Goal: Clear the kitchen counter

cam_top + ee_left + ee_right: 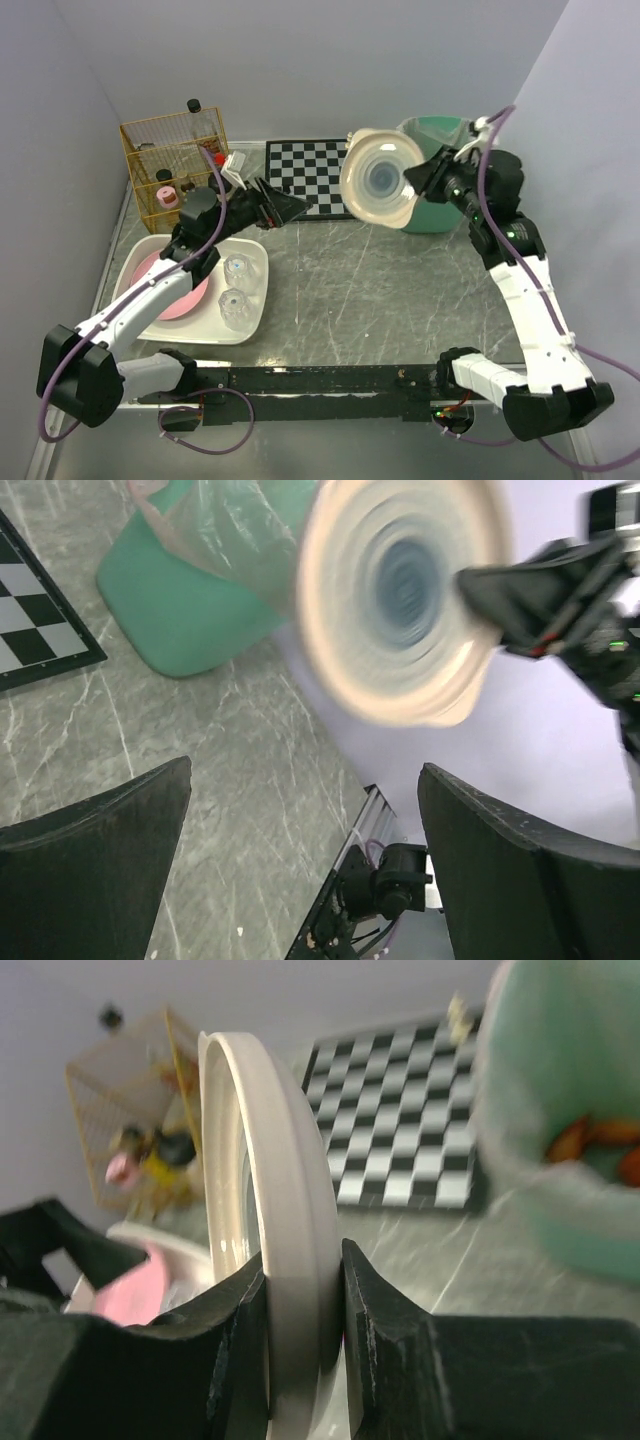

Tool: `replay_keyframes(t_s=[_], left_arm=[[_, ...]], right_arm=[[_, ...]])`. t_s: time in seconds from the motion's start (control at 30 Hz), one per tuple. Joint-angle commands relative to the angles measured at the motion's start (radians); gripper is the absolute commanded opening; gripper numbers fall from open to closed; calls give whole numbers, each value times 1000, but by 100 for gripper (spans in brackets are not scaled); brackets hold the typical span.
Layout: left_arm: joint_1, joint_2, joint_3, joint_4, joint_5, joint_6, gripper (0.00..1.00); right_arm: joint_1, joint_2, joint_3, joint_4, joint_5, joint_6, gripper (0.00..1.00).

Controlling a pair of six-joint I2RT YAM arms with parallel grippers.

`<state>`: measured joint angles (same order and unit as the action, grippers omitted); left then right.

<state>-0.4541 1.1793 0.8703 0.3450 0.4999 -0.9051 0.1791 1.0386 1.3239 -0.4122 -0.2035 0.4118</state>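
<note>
My right gripper (415,183) is shut on the rim of a cream bowl (382,180), held on edge in the air beside the green bin (440,215). In the right wrist view the fingers clamp the bowl's rim (265,1160) from both sides. The bowl (400,590) is blurred in the left wrist view. My left gripper (300,207) is open and empty above the grey marble kitchen counter (380,290), near the chessboard's left front corner, pointing toward the bowl. Its fingers (120,850) stand wide apart over the counter (230,780).
A white tub (262,270) at the left holds a pink plate (190,300) and two glasses (238,268). A yellow wire basket (150,150) with bottles stands at the back left. The chessboard (300,170) lies at the back. The bin (560,1160) holds orange scraps (590,1145).
</note>
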Motion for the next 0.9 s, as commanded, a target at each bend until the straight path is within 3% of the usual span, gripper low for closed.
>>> replay_keyframes(t_s=[0.0, 0.23, 0.67, 0.87], left_arm=[[-1, -23, -28, 141, 5, -26, 99], [-15, -14, -31, 118, -7, 1, 99], [-78, -1, 24, 43, -58, 52, 99], [-97, -30, -1, 69, -113, 46, 83]], right_arm=[[3, -6, -29, 191, -246, 146, 0], [3, 26, -95, 295, -445, 232, 0], [3, 75, -150, 406, -573, 334, 0], [3, 75, -173, 441, -586, 363, 0]])
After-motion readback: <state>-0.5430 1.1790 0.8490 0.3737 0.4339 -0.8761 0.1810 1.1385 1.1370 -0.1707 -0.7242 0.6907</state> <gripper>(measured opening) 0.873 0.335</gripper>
